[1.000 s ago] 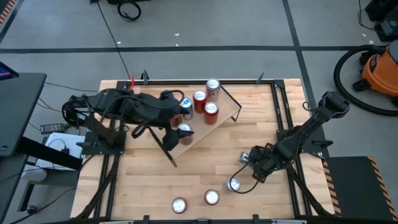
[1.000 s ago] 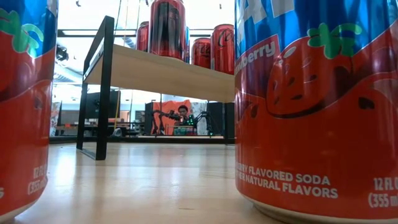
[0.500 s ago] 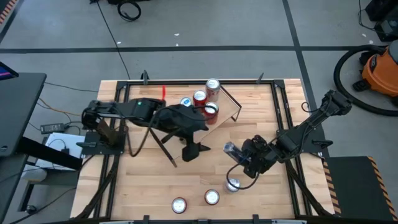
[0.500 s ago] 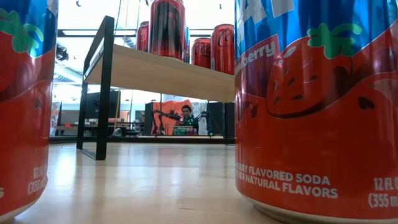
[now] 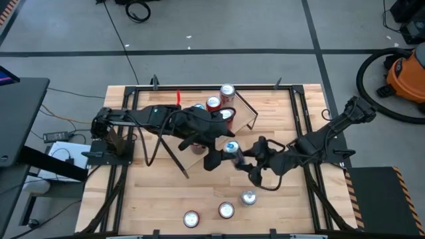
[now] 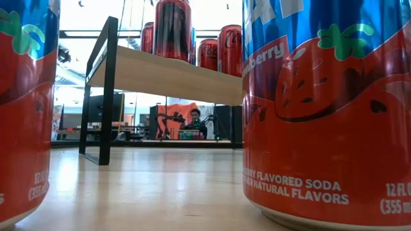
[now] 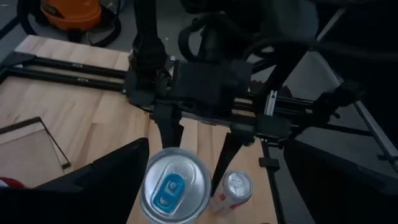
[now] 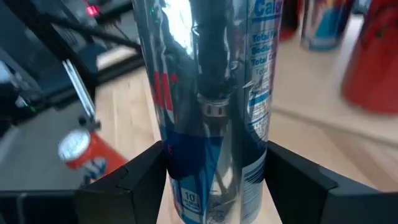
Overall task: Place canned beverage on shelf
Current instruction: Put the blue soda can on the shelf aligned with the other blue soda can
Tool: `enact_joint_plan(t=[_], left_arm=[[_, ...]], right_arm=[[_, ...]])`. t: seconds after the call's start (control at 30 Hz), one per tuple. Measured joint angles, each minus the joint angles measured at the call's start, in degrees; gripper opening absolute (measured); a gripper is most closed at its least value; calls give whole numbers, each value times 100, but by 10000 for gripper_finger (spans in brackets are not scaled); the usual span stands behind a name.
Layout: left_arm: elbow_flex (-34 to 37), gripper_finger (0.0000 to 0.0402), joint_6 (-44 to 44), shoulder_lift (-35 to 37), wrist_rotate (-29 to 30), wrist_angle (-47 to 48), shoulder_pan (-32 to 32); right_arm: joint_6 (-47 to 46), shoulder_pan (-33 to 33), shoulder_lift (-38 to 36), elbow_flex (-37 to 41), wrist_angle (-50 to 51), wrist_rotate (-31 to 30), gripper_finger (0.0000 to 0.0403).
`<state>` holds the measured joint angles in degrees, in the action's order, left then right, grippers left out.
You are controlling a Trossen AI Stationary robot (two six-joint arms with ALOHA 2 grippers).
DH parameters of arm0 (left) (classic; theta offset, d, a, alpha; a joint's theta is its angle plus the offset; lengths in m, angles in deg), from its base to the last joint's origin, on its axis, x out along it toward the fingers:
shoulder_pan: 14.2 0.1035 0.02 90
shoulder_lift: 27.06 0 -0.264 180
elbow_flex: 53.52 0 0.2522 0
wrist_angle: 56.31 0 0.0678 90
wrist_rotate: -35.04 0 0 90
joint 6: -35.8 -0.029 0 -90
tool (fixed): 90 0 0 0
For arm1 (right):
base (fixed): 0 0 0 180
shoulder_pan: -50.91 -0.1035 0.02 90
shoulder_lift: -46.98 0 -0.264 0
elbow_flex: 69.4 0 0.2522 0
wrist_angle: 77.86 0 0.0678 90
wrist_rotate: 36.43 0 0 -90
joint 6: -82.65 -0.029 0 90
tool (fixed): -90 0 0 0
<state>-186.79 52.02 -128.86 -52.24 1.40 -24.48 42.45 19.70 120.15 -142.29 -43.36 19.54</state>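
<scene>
Between right end effector point(image 8: 211, 180) fingers, slim can point(image 8: 208, 93), upright

Near can point(image 6: 327, 115): "BERRY FLAVORED SODA", "NATURAL FLAVORS"; silver can point(image 8: 211, 106): "Calo", "Total".

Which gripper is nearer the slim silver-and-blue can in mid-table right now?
Right. The right gripper is shut on the slim can, holding it above the table. The left gripper is open right beside it, not gripping.
</scene>
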Motion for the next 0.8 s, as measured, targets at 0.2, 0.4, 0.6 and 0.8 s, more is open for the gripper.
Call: enact_joint_plan(t=[0.2, 0.4, 0.6, 0.8], left_arm=[[0, 385, 10, -2, 0, 8, 20], [-13, 385, 3, -15, 168, -106, 15], [-10, 385, -25, -23, 355, -225, 15], [11, 385, -278, -26, 498, -572, 25]], right_arm=[[503, 137, 2, 0, -780, -98, 249], [913, 184, 8, 8, -1395, -207, 249], [915, 188, 11, 11, -1427, -214, 249], [828, 165, 55, 0, -1353, -70, 249]])
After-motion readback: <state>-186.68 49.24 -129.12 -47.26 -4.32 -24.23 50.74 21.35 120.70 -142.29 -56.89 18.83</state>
